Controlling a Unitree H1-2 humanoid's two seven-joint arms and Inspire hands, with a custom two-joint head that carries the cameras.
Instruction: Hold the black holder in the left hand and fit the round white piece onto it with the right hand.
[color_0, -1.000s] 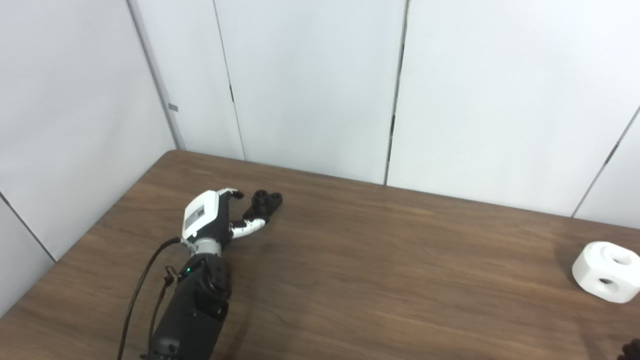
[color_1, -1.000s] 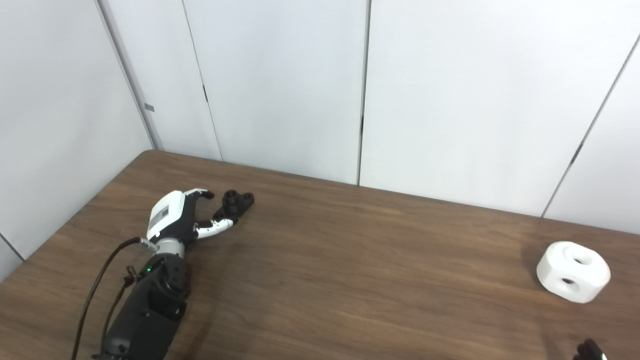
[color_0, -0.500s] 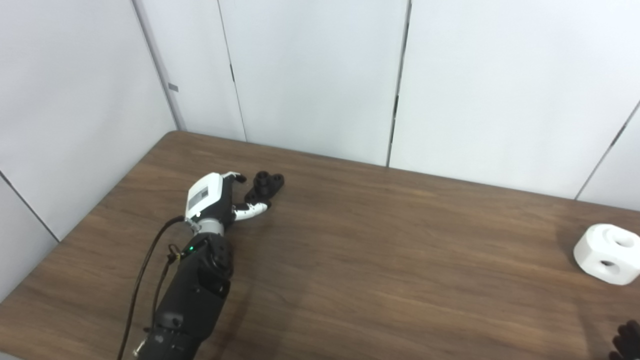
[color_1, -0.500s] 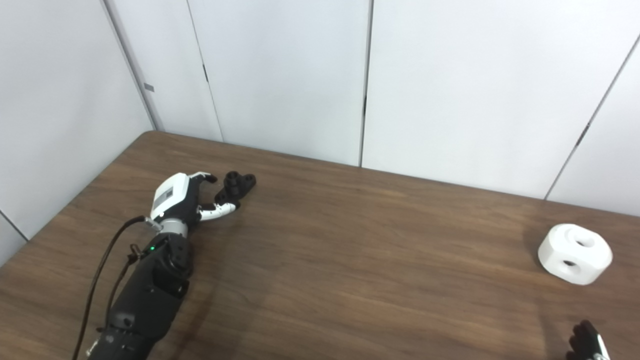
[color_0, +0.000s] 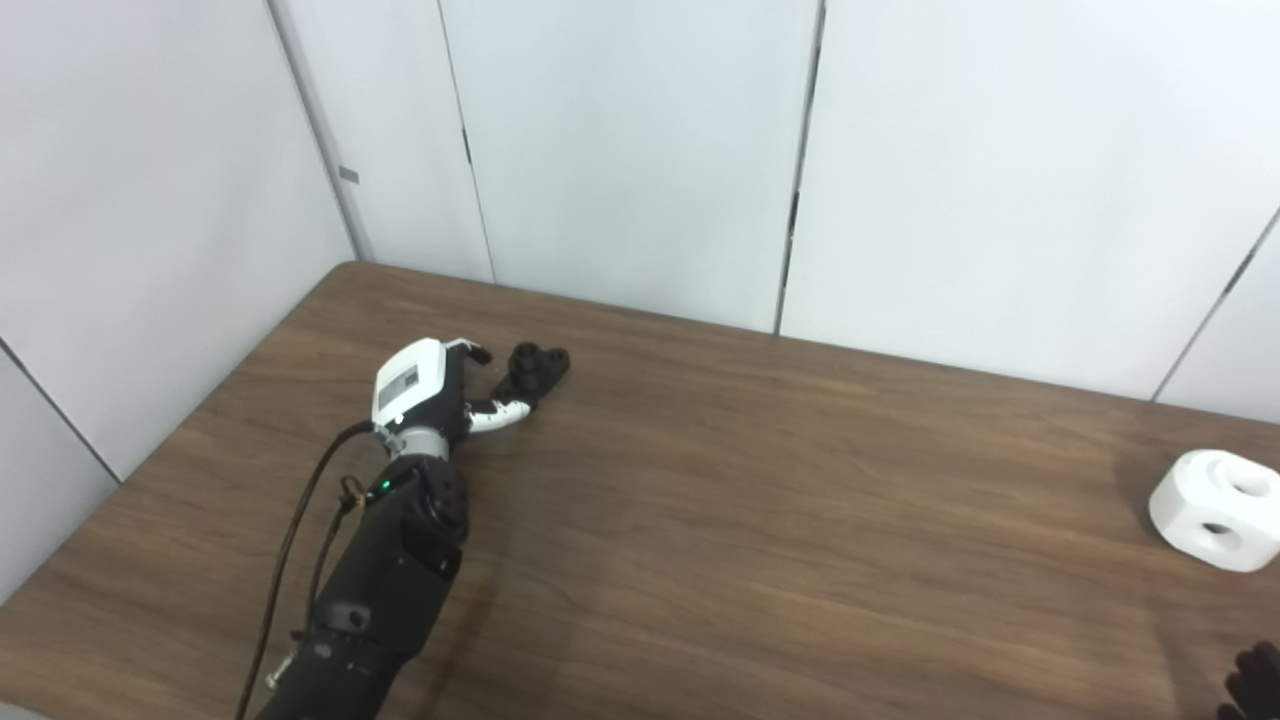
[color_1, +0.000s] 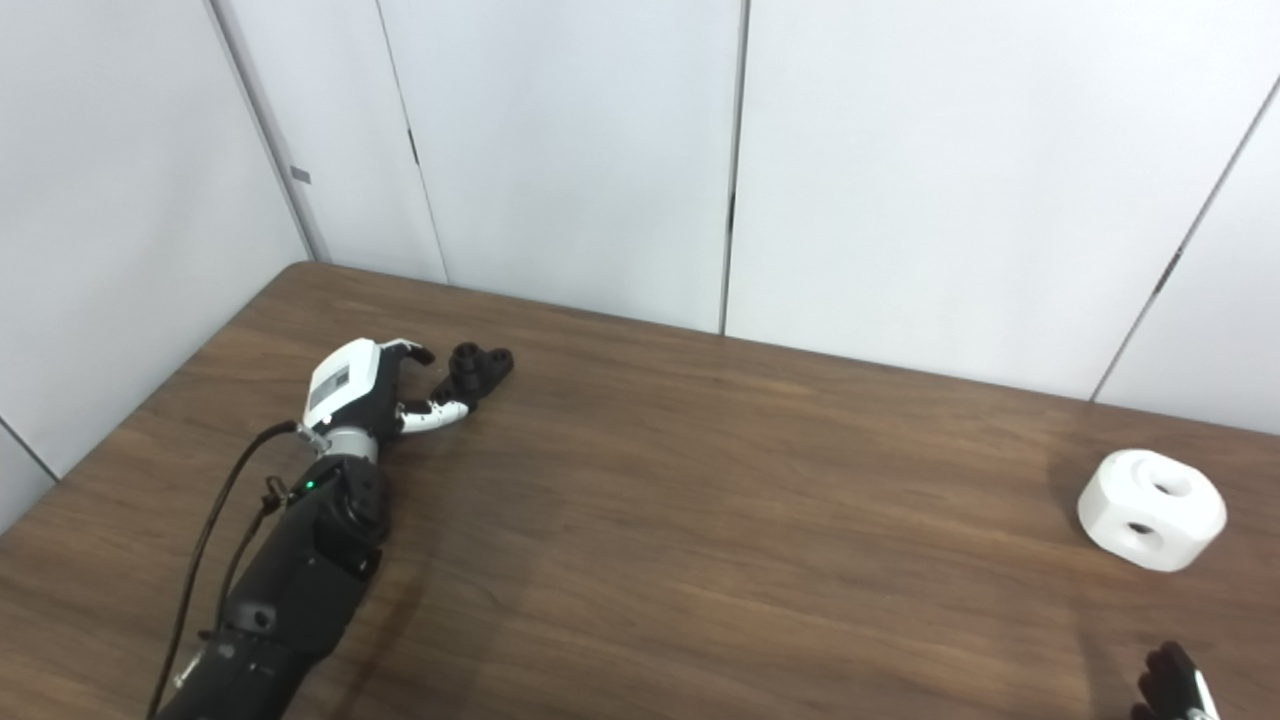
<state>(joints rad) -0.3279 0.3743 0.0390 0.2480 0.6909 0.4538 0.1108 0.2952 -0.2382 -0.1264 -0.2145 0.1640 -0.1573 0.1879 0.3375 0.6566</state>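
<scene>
Reaching further since 1 second ago, the left hand (color_0: 425, 385) has its open fingers (color_0: 500, 410) around the small black plastic holder (color_0: 535, 367) at upper left, ungrasped, while the round white piece (color_0: 1215, 510) waits far right, the right hand (color_1: 1175, 685) barely visible, its grip untellable.

You look down from head height through two side-by-side cameras, facing across brown table (color_0: 760, 500) toward white wall panels (color_0: 620, 150) filling upper half of frame. Both views share nearly whole scene. Left hand (color_0: 425, 385) at left of centre, white round piece (color_1: 1150, 510) at right edge; right eye view shows everything shifted left. Right hand (color_1: 1172, 685) barely enters lower right corner.
</scene>
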